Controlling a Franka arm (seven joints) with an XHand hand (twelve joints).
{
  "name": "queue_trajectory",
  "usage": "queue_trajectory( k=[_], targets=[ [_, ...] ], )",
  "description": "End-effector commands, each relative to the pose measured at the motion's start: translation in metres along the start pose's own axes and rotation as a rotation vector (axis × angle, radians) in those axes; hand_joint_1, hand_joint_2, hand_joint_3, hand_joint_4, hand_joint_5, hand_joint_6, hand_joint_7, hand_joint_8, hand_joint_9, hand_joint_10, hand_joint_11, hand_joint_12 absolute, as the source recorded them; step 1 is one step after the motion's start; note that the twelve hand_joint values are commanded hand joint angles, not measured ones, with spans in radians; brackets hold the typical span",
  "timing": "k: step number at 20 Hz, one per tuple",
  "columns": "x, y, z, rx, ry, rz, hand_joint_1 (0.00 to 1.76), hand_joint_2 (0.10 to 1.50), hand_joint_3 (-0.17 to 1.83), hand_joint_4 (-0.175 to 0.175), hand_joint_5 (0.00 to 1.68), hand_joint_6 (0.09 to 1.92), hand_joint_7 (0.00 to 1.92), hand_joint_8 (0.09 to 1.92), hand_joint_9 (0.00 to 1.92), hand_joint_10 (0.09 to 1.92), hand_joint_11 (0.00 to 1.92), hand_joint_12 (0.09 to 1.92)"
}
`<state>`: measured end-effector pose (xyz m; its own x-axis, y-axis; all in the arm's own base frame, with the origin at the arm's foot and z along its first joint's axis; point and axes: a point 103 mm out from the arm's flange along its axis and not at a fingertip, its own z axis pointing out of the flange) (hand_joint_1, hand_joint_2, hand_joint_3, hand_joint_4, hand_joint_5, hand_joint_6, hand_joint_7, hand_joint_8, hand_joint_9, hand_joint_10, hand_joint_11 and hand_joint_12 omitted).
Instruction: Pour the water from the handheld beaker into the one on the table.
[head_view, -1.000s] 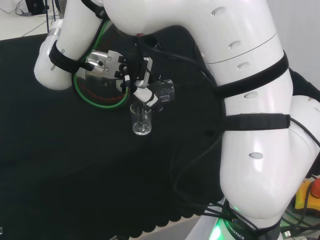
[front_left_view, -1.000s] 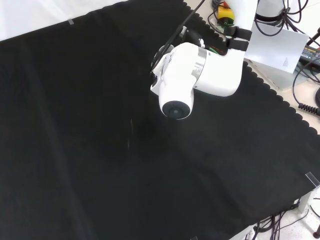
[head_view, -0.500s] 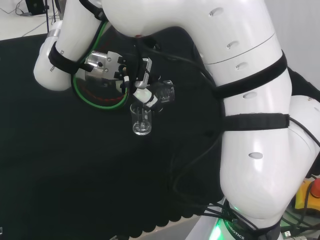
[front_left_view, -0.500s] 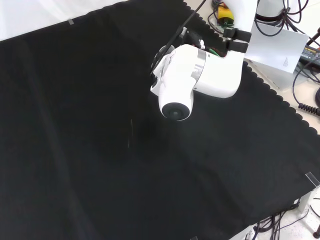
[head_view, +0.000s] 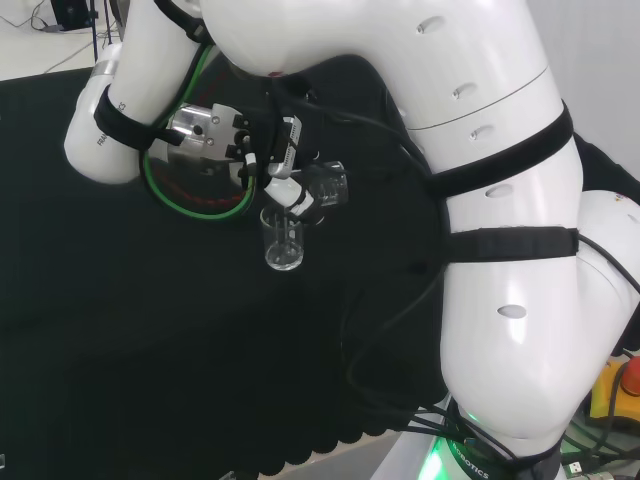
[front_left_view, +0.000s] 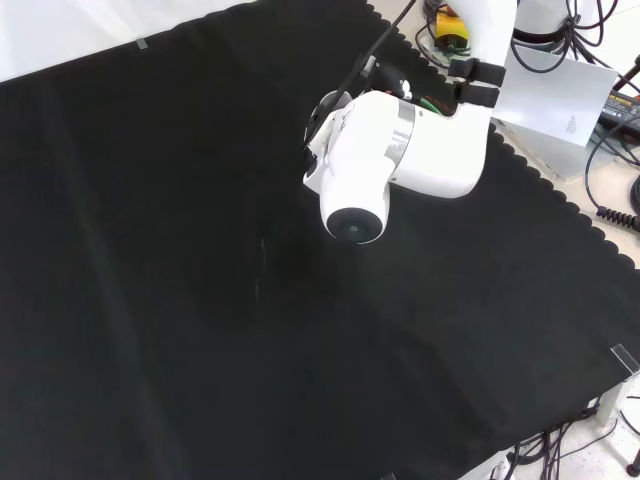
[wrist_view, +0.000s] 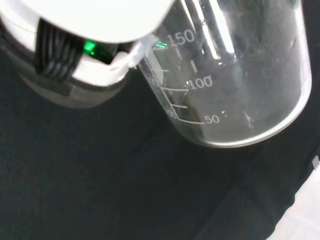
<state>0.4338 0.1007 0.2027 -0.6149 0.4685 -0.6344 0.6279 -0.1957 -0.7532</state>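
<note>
In the head view the hand (head_view: 272, 160) is shut on a clear glass beaker (head_view: 328, 184), which lies tipped with its mouth toward a second clear beaker (head_view: 283, 240). That second beaker stands upright on the black cloth, just below the hand's fingers (head_view: 294, 200). The wrist view shows the held beaker (wrist_view: 235, 85) close up, with printed scale marks on its wall and its round base plain; part of the hand (wrist_view: 85, 45) sits beside it. Whether water is in either beaker I cannot tell. In the front view a big white arm link (front_left_view: 390, 165) stands before the hand.
Behind the hand in the head view a green cable loop (head_view: 195, 195) hangs from the arm. The arm's large white links (head_view: 500, 230) fill the right side. In the front view the scalloped cloth edge (front_left_view: 560, 200) runs along the right, with cables and a red button box (front_left_view: 447, 22) beyond.
The hand and the held beaker have hardly moved in the head view. The standing beaker has not moved.
</note>
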Motion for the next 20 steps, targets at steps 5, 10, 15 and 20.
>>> queue_trajectory(
  k=[5,10,15,20],
  targets=[
    [0.001,0.0,-0.003,-0.025,0.02,-0.007,1.33,0.58,0.67,-0.175,1.53,0.13,1.62,0.09,1.84,0.09,1.6,0.49],
    [-0.006,-0.004,-0.003,-0.054,0.047,-0.011,1.33,0.58,0.66,-0.175,1.53,0.13,1.62,0.09,1.84,0.09,1.59,0.48],
    [-0.013,-0.006,0.002,-0.096,0.086,-0.016,1.33,0.58,0.66,-0.175,1.53,0.13,1.62,0.09,1.84,0.09,1.59,0.48],
    [-0.021,-0.009,0.007,-0.18,0.146,-0.031,1.33,0.58,0.66,-0.175,1.53,0.13,1.62,0.09,1.84,0.09,1.59,0.48]
  ],
)
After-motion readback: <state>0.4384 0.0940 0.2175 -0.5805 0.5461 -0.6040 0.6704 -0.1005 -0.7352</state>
